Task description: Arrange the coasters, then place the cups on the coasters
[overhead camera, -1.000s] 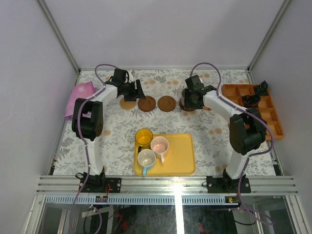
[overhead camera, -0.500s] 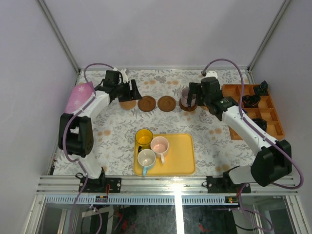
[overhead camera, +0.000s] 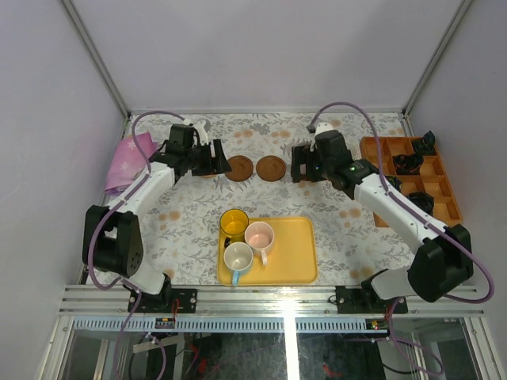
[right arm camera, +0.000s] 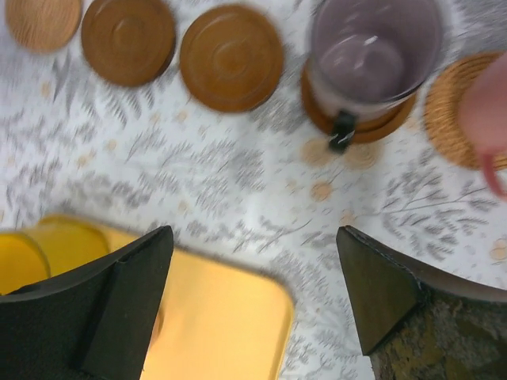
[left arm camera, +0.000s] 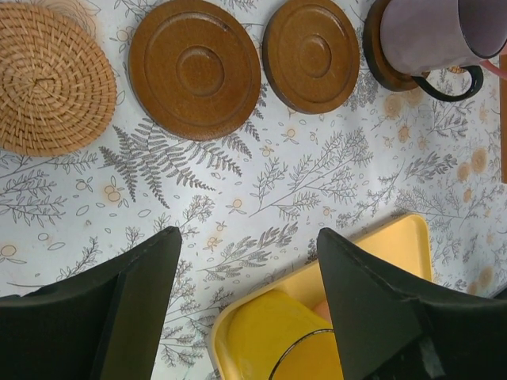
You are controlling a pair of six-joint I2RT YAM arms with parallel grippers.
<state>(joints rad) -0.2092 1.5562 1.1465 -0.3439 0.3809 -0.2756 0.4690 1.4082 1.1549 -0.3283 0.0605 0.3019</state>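
Where the left wrist camera looks: a flowered tablecloth with coasters in a row along the top edge.
Left gripper: jaws spread wide with nothing between them, hanging above the cloth.
Woven coaster: at 10 o'clock, bare.
First dark coaster: at 11 o'clock, bare, just beside the woven one.
Second dark coaster: at 12 o'clock, bare.
Purple cup: at 1 o'clock, standing on a third dark coaster.
Yellow tray: at 5 o'clock, with the amber cup in it at 6 o'clock.
Right wrist view: somewhat blurred.
Right gripper: jaws wide apart and empty.
Purple cup, here: at 1 o'clock on its coaster, handle toward 6 o'clock.
Second woven coaster: at 2 o'clock, just beside the purple cup's coaster.
Salmon cup: a blur at the right edge over that woven coaster; whether it rests on it cannot be told.
Top view, yellow tray: at 6 o'clock on the table, holding the amber cup, the pale pink cup and the white cup close together.
Grippers from above: left at 11 o'clock and right at 1 o'clock, with the two bare dark coasters between them.
Pink cloth: at 10 o'clock.
Orange compartment tray: at 2 o'clock.
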